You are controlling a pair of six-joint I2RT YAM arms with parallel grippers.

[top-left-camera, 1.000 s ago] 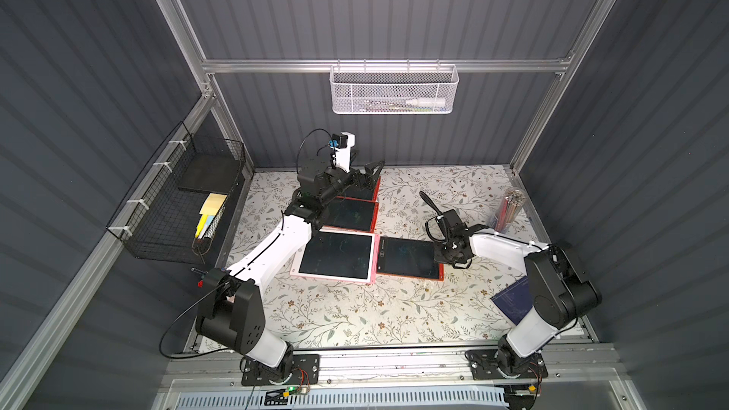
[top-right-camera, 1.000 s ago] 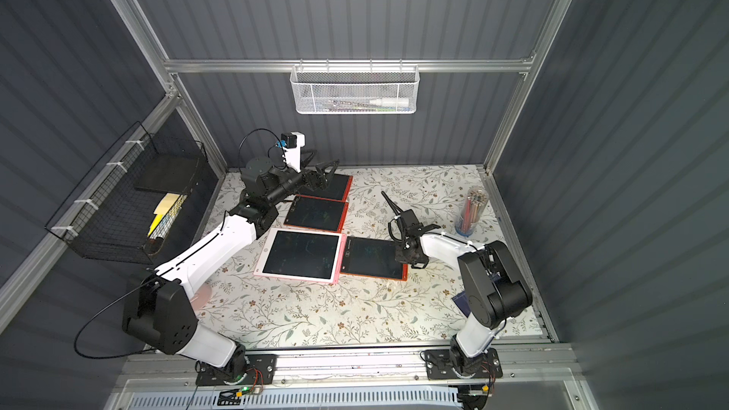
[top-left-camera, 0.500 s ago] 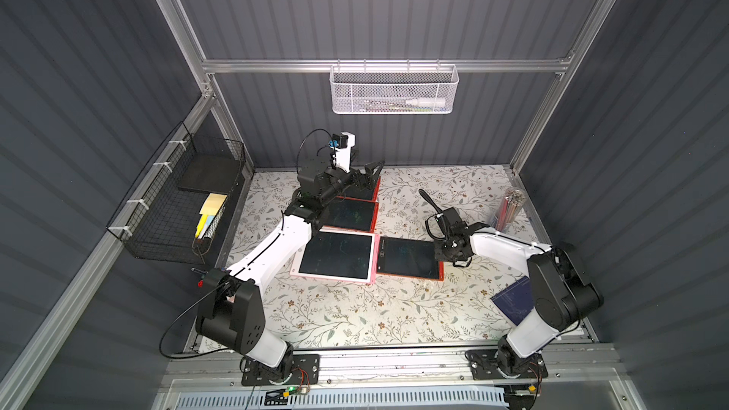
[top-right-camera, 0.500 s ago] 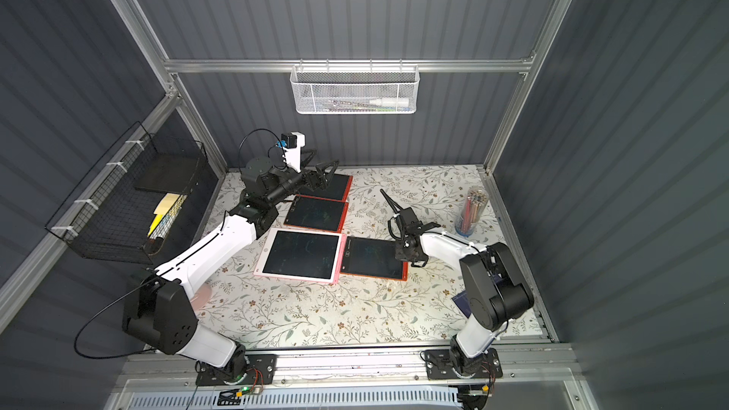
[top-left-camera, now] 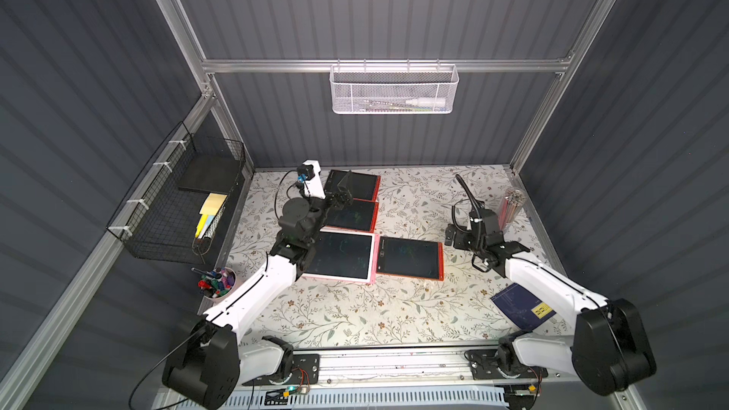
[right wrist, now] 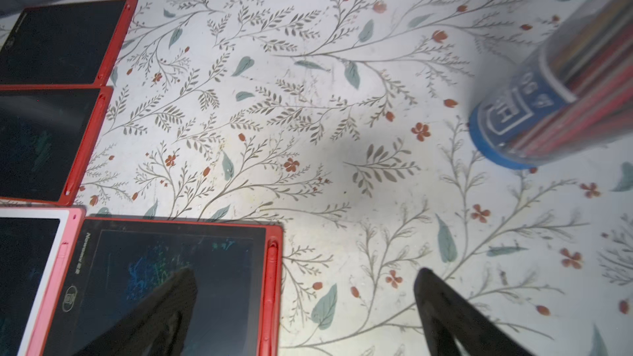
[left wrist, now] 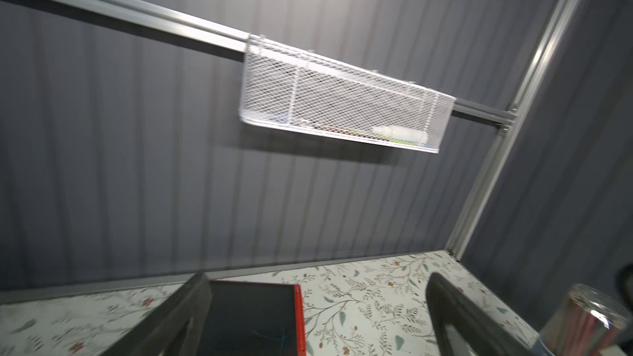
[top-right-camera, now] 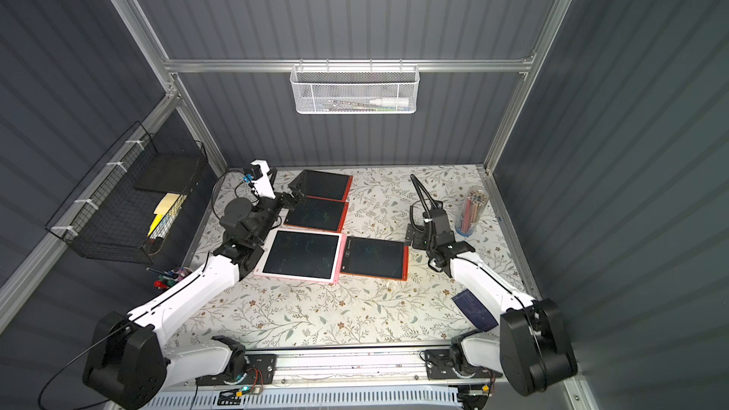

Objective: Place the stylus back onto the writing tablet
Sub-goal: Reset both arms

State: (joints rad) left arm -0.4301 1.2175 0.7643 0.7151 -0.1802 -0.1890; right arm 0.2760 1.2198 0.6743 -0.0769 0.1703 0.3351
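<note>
A red stylus [right wrist: 271, 285] lies in the side slot of the near red writing tablet [right wrist: 171, 279], which lies right of the pink one in both top views [top-left-camera: 408, 257] [top-right-camera: 372, 257]. My right gripper [right wrist: 305, 272] hangs open well above the table, to the right of that tablet's right edge [top-left-camera: 449, 237], with nothing between its fingers. My left gripper [left wrist: 318, 275] is open and empty, raised over the back red tablet [left wrist: 253, 316] and facing the back wall [top-left-camera: 342, 188].
A pink tablet [top-left-camera: 342, 256] and two more red tablets [top-left-camera: 352, 214] [top-left-camera: 355, 185] lie left of centre. A clear tube of coloured pencils [right wrist: 565, 97] stands to the right, a blue booklet [top-left-camera: 524, 305] front right, a marker cup [top-left-camera: 217, 282] and black wire basket [top-left-camera: 177, 199] left.
My right gripper has gone from shut to open at the near red tablet's right edge and has risen and moved a little to the right. The left arm has moved too.
</note>
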